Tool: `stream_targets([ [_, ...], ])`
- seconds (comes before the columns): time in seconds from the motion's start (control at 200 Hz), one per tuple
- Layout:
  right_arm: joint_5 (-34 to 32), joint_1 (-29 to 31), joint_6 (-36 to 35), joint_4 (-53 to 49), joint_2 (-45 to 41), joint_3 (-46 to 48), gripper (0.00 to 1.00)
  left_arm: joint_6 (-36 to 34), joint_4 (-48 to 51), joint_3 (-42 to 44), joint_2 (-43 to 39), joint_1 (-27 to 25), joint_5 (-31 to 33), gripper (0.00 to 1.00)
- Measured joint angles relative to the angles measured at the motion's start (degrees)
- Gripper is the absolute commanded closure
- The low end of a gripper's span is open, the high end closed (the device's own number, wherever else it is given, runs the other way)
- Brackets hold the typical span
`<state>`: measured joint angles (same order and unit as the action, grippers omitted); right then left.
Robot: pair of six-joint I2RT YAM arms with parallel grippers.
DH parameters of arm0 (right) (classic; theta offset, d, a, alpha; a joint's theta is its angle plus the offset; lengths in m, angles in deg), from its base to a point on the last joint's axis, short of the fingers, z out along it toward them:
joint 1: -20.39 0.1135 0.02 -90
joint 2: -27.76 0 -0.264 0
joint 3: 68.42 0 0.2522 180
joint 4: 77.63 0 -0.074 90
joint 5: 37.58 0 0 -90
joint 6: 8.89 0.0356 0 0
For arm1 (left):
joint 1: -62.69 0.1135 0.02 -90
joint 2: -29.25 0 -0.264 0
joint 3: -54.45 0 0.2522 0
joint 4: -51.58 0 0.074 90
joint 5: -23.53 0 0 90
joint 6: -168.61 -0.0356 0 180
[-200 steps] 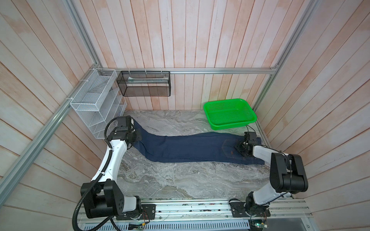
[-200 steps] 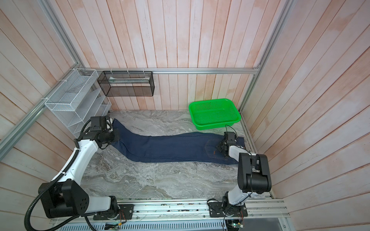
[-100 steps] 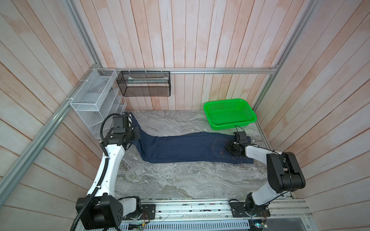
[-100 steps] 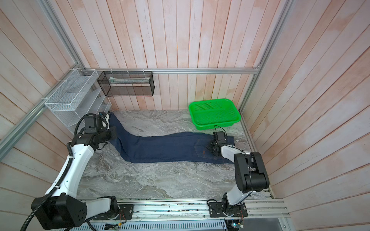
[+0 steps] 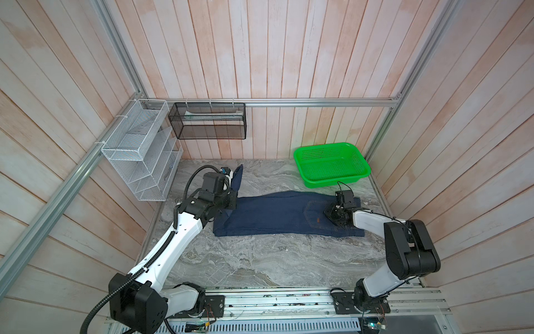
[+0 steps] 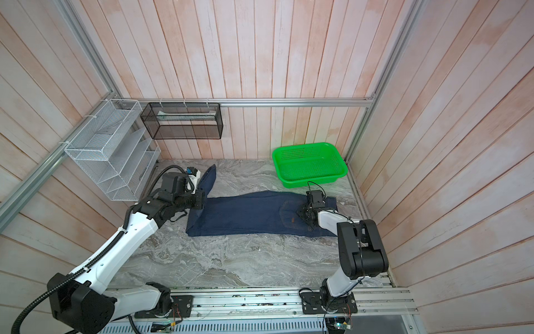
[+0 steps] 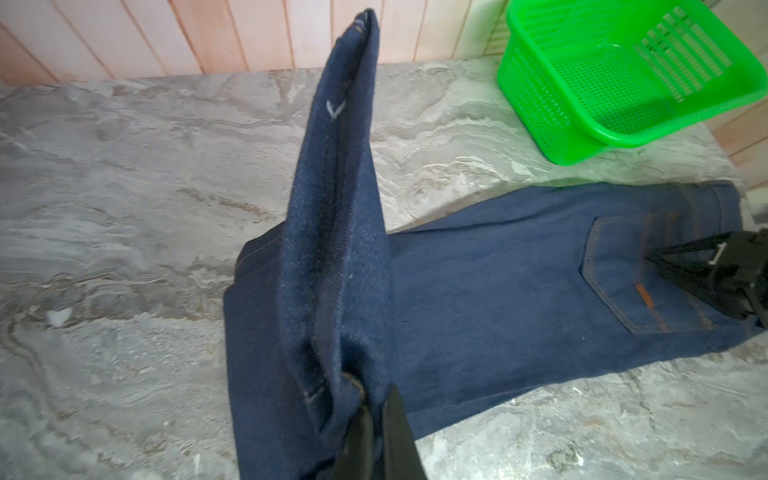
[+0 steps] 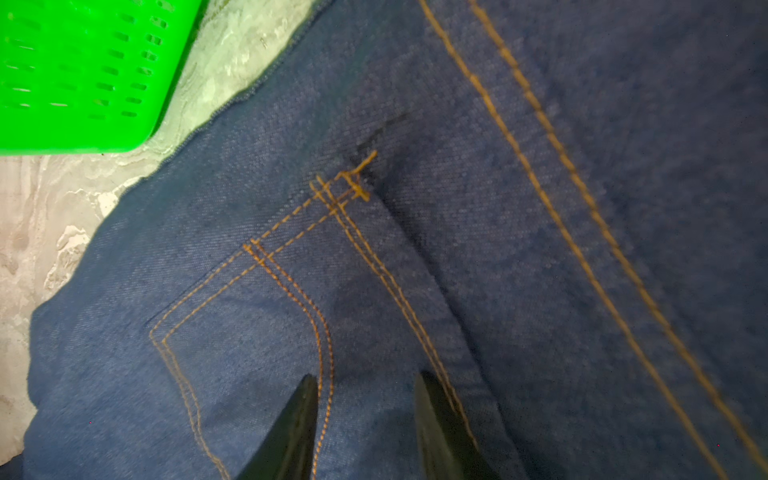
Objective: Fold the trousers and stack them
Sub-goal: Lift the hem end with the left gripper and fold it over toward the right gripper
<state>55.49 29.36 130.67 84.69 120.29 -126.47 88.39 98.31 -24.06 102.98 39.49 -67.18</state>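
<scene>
I am pinching the leg end of the trousers [image 5: 274,214] in my left gripper [image 7: 376,395], holding it up far from the basket [image 5: 323,182]; the rest is lying flat just beside the basket. My right gripper [image 8: 365,374], jaws spread, is pressing the seat nearest the basket. If that press is slipping, the cloth risks dragging rather than folding

Dark navy trousers [image 5: 274,214] lie flat, leg ends raised upright.
</scene>
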Motion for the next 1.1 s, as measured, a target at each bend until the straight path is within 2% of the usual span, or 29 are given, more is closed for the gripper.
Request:
stream_targets([
  [0.485, -0.2, 0.3, 0.0, 0.0, 0.0, 0.0, 0.59, 13.3, -14.9, 1.0, 18.4, -16.9, 8.2, 1.0],
  [0.99, -0.2, 0.3, 0.0, 0.0, 0.0, 0.0, 0.59, 17.4, -19.0, -2.7, 29.9, -22.3, 10.8, 1.0],
  [1.04, -0.2, 0.3, 0.0, 0.0, 0.0, 0.0, 0.59, 17.5, -18.9, -3.4, 30.9, -22.4, 10.5, 0.93],
  [1.1, -0.2, 0.3, 0.0, 0.0, 0.0, 0.0, 0.59, 17.4, -18.8, -4.2, 31.7, -22.6, 9.9, 0.74],
])
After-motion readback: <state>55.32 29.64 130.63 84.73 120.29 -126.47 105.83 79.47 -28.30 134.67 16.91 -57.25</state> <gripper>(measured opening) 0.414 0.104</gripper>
